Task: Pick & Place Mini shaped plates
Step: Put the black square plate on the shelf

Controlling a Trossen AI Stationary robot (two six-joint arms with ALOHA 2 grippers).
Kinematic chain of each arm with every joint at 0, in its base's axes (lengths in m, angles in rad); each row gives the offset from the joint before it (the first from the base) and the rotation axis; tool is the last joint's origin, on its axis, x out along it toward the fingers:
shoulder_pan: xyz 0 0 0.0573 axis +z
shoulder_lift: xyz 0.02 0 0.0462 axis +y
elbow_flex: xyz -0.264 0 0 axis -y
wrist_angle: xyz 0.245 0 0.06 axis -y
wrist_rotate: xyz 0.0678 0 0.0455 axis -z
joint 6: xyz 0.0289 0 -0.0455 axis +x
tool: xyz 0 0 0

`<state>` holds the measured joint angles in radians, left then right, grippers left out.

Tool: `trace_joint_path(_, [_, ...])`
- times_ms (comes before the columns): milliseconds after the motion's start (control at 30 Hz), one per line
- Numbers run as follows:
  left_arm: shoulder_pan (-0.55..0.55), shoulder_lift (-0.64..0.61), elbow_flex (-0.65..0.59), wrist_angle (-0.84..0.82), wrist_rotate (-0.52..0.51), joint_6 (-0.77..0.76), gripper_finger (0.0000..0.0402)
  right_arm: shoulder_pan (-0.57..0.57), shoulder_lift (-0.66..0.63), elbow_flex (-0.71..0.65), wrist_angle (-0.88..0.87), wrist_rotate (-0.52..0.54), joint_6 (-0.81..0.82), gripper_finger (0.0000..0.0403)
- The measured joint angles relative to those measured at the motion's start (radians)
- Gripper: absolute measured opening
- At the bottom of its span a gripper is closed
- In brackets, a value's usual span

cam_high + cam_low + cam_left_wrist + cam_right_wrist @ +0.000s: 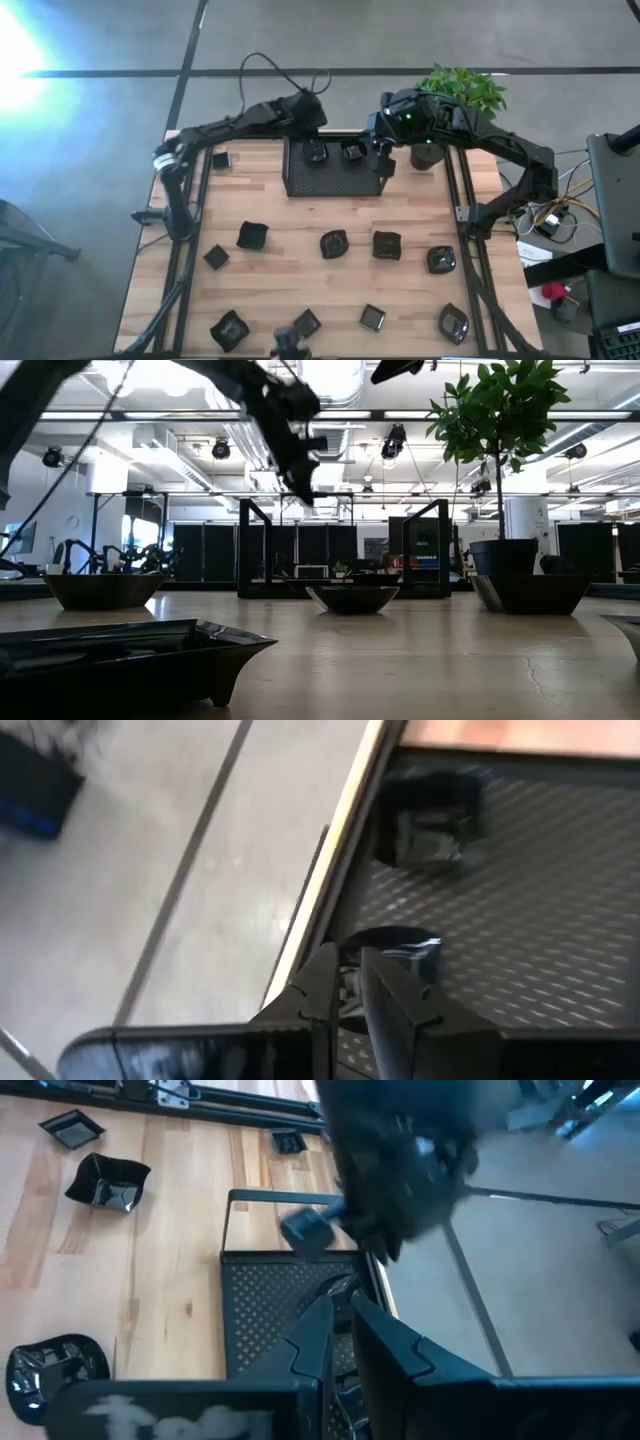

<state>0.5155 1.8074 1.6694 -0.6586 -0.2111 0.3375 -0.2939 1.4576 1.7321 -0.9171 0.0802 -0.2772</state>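
The black mesh tray (335, 185) sits at the table's far middle. My left gripper (316, 150) (345, 965) hangs over the tray's left part, nearly shut, above a mini plate (400, 945). A second mini plate (353, 152) (430, 820) lies on the tray's floor. My right gripper (380, 160) (343, 1305) hovers high above the tray's right end, shut, with nothing in it. Several more mini plates lie bottom down on the wood, such as one (252, 236) on the left and one (387, 244) in the middle. My left gripper has nothing between the two fingers, coming from above and pointing down. The fingers do not touch the plate. The plate rests on the tray's mesh floor.
The potted plant (440, 110) stands just right of the tray, close behind my right arm. One small plate (221, 159) lies by the far left corner. Metal frame rails (190, 230) run along both table sides. In the low view a plate (120, 655) lies close to the camera.
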Motion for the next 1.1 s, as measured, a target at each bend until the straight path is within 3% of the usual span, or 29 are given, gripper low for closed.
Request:
trace_joint_path(300, [-0.175, -0.323, -0.275, 0.059, -0.019, -0.001, 0.0041, 0.028, -0.011, -0.039, -0.068, 0.0, 0.066, 0.0038])
trace_joint_path(667, [-0.396, -0.692, -0.543, 0.075, -0.04, -0.078, 0.0041, 0.155, -0.016, -0.104, -0.105, -0.001, 0.092, 0.0038])
trace_joint_path(900, [-0.464, -0.82, -0.647, 0.074, -0.052, -0.104, 0.0041, 0.261, -0.018, -0.169, -0.121, 0.0, 0.193, 0.0038])
trace_joint_path(1100, [-0.483, -0.857, -0.673, 0.075, -0.052, -0.103, 0.0041, 0.4, -0.018, -0.234, -0.123, 0.0, 0.318, 0.0038])
